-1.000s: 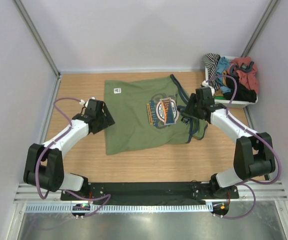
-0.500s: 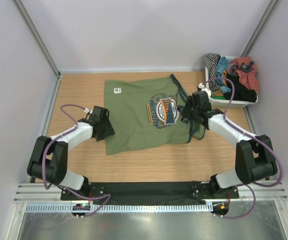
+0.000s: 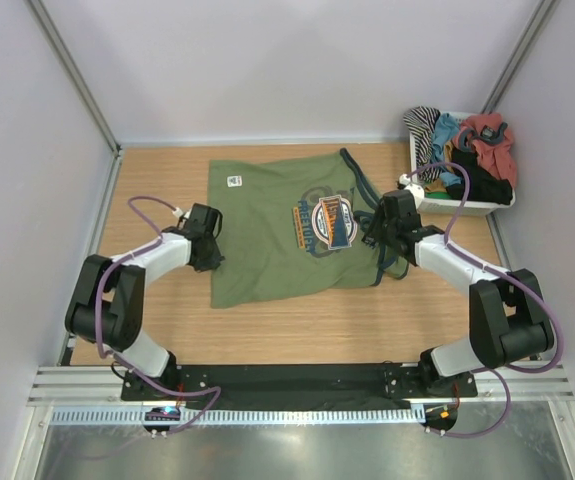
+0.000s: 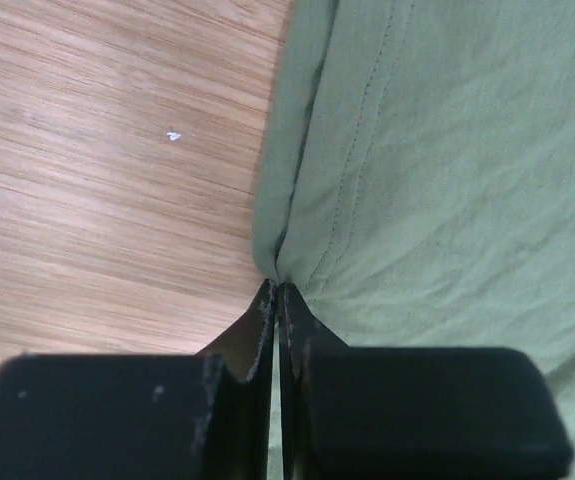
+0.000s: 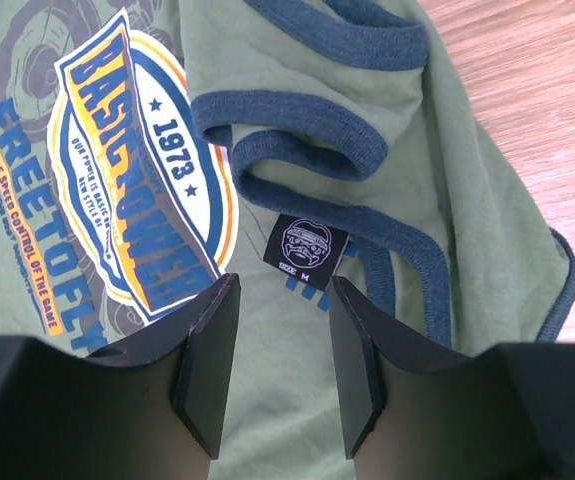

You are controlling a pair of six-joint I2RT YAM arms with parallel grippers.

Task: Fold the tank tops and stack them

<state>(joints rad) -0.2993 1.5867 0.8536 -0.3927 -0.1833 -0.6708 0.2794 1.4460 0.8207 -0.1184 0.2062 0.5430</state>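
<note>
Olive tank top (image 3: 262,250) lies spread mid-worktop (image 3: 297,335), its right side rumpled. Left pincer (image 4: 275,288) is closed, pinching the left hem edge. Right pincer (image 5: 282,285) is open, with its fingers apart over the neck trim. Bare wood shows along the near edge. Basket (image 3: 482,208) sits at the far right.

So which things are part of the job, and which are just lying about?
Job: olive green cloth tank top, pinched by the left gripper, open right gripper over its neckline.
Lying about: the white plastic bin; black cloth garment; striped cloth; teal cloth; red cloth.

"1973" on tank top (image 5: 447,130), "SIZE M" tag (image 5: 307,245)
</note>
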